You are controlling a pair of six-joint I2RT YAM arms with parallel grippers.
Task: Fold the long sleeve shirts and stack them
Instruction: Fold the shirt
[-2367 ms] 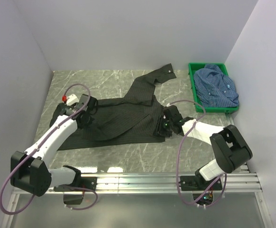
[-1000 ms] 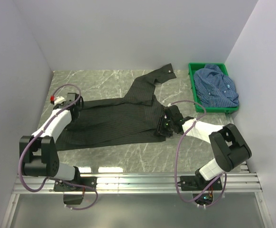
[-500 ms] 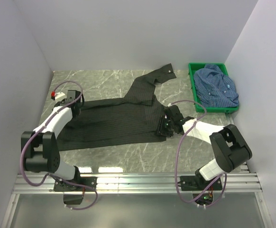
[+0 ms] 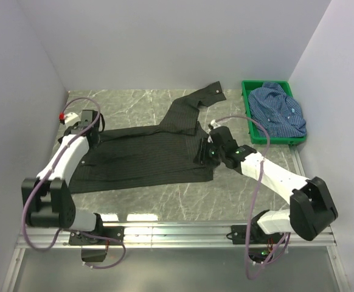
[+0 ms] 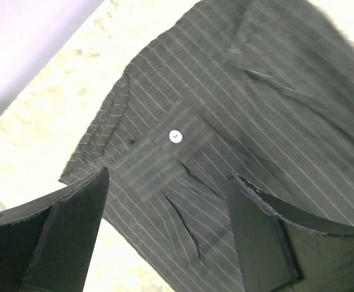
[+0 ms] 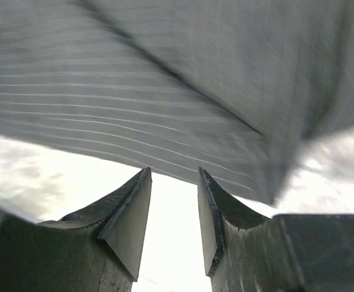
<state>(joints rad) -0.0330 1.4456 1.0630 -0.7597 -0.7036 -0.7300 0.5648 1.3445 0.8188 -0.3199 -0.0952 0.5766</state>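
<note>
The black striped long sleeve shirt (image 4: 146, 152) lies spread flat on the marble table, one sleeve reaching to the back right. My left gripper (image 4: 93, 128) hovers over its left end. In the left wrist view that gripper (image 5: 168, 176) stands wide open above a buttoned cuff (image 5: 176, 135), holding nothing. My right gripper (image 4: 206, 152) is at the shirt's right edge; its jaws (image 6: 174, 171) stand apart with only bare table between them, the black cloth (image 6: 165, 79) just beyond the tips. The blue checked shirt (image 4: 278, 111) lies crumpled in the crate.
A green plastic crate (image 4: 277, 143) stands at the back right corner. White walls close in the table on the left, back and right. A strip of marble table (image 4: 183, 194) shows between the shirt and the arm bases' rail.
My left gripper opened, let go of the black cloth and drew back to the far left. The right arm stretched out and its gripper rose slightly at the shirt's right edge.
</note>
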